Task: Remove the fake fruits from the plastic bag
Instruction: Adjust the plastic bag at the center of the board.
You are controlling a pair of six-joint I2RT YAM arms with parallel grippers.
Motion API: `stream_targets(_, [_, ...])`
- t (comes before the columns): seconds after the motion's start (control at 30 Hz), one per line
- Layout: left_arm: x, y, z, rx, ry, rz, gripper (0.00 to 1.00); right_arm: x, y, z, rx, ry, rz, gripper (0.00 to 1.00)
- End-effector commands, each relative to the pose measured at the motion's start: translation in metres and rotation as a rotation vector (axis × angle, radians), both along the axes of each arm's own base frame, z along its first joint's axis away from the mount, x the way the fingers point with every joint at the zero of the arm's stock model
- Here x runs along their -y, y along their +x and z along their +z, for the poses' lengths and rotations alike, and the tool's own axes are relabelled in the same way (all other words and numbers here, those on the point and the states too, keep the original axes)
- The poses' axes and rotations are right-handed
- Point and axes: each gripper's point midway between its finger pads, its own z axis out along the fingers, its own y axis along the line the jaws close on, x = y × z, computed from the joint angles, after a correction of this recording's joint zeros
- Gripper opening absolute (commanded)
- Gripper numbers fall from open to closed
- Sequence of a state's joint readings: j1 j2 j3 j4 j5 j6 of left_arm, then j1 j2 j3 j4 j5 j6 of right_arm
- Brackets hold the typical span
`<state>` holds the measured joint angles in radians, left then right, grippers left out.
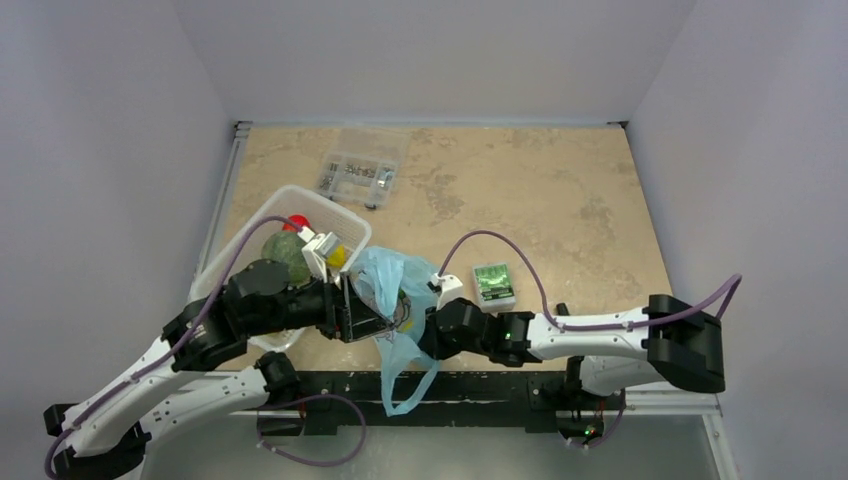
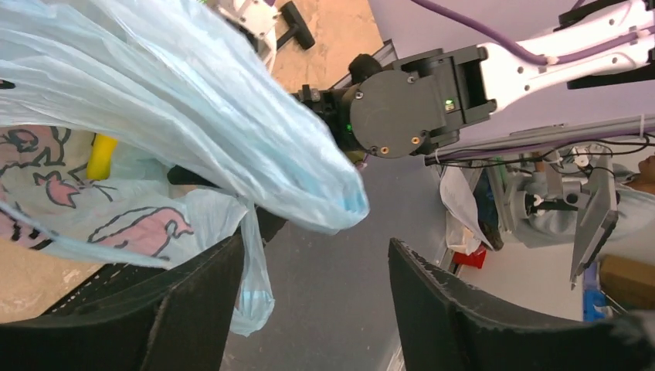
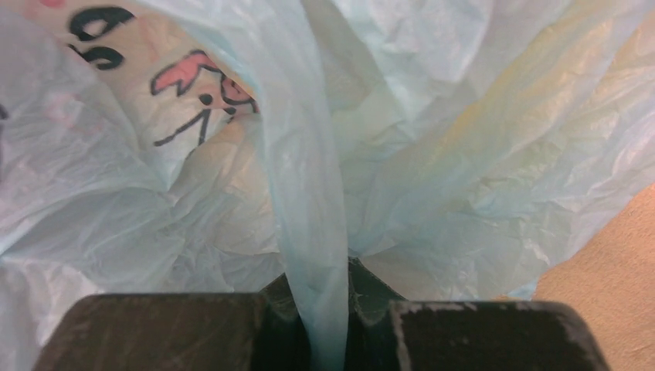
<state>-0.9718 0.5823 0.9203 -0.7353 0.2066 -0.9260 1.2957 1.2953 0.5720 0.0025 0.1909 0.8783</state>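
Observation:
The light-blue plastic bag (image 1: 392,285) hangs between my two grippers at the table's near edge, with one loop handle (image 1: 405,385) dangling over the edge. My right gripper (image 1: 435,322) is shut on a twisted strip of the bag (image 3: 317,255); its jaws (image 3: 328,309) pinch the film. My left gripper (image 1: 368,318) is open beside the bag, and the gap between its fingers (image 2: 315,255) is empty, with the bag (image 2: 178,116) up and to the left. A green fruit (image 1: 284,250), a red fruit (image 1: 298,222) and a yellow fruit (image 1: 338,256) lie in or at the white basket. The yellow one (image 2: 100,154) shows past the bag. I cannot see inside the bag.
The white mesh basket (image 1: 330,212) stands at the left, behind my left arm. A clear compartment box (image 1: 362,170) lies at the back. A small green box (image 1: 493,283) sits right of the bag. The right arm's wrist (image 2: 402,108) is close in front of my left gripper.

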Motion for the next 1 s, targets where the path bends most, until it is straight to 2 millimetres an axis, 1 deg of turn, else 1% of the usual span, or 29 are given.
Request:
stream_targets(0.0, [0.011, -0.002, -0.031, -0.062, 0.085, -0.052, 0.65, -0.014, 0.016, 0.040, 0.070, 0.091, -0.057, 0.06])
stream_targets(0.03, [0.020, 0.003, -0.033, -0.064, 0.075, -0.055, 0.63, -0.015, 0.017, 0.044, 0.076, 0.103, -0.063, 0.06])
stream_targets(0.07, [0.025, 0.007, -0.039, -0.071, 0.078, -0.045, 0.62, -0.015, 0.017, 0.047, 0.079, 0.111, -0.064, 0.05])
stream_targets(0.13, [0.038, 0.019, -0.042, -0.045, 0.048, -0.027, 0.60, -0.014, 0.019, 0.055, 0.086, 0.136, -0.074, 0.03])
stream_targets(0.2, [0.040, 0.033, -0.062, -0.046, 0.108, 0.028, 0.57, -0.012, 0.020, 0.061, 0.093, 0.152, -0.086, 0.02])
stream_targets(0.27, [0.036, 0.047, -0.095, -0.044, 0.200, 0.091, 0.53, -0.008, 0.021, 0.066, 0.100, 0.164, -0.102, 0.01])
stream_targets(0.33, [0.030, 0.058, -0.137, -0.067, 0.295, 0.151, 0.51, 0.000, 0.024, 0.069, 0.108, 0.159, -0.129, 0.00])
stream_targets(0.37, [0.028, 0.057, -0.157, -0.091, 0.334, 0.158, 0.49, 0.003, 0.026, 0.070, 0.114, 0.158, -0.143, 0.00])
stream_targets(0.43, [0.023, 0.051, -0.195, -0.152, 0.418, 0.157, 0.41, 0.014, 0.029, 0.070, 0.131, 0.142, -0.173, 0.00])
stream_targets(0.5, [0.017, 0.044, -0.222, -0.162, 0.476, 0.161, 0.38, 0.025, 0.030, 0.060, 0.134, 0.106, -0.194, 0.00])
stream_targets(0.53, [0.013, 0.039, -0.234, -0.178, 0.500, 0.163, 0.37, 0.030, 0.029, 0.051, 0.131, 0.081, -0.196, 0.00])
stream_targets(0.57, [0.011, 0.035, -0.241, -0.190, 0.510, 0.160, 0.37, 0.036, 0.027, 0.042, 0.125, 0.053, -0.193, 0.00])
stream_targets(0.6, [0.011, 0.031, -0.246, -0.196, 0.514, 0.156, 0.36, 0.041, 0.026, 0.031, 0.122, 0.021, -0.187, 0.00])
stream_targets(0.67, [0.012, 0.027, -0.249, -0.198, 0.509, 0.149, 0.36, 0.046, 0.020, 0.011, 0.108, -0.022, -0.154, 0.00])
stream_targets(0.77, [0.013, 0.025, -0.243, -0.181, 0.497, 0.143, 0.39, 0.047, 0.011, -0.007, 0.077, -0.041, -0.110, 0.00])
stream_targets(0.87, [0.017, 0.032, -0.230, -0.133, 0.459, 0.147, 0.50, 0.046, 0.010, -0.010, 0.078, -0.033, -0.109, 0.00])
stream_targets(0.97, [0.026, 0.041, -0.209, -0.071, 0.431, 0.141, 0.60, 0.043, 0.013, -0.007, 0.086, -0.024, -0.121, 0.00])
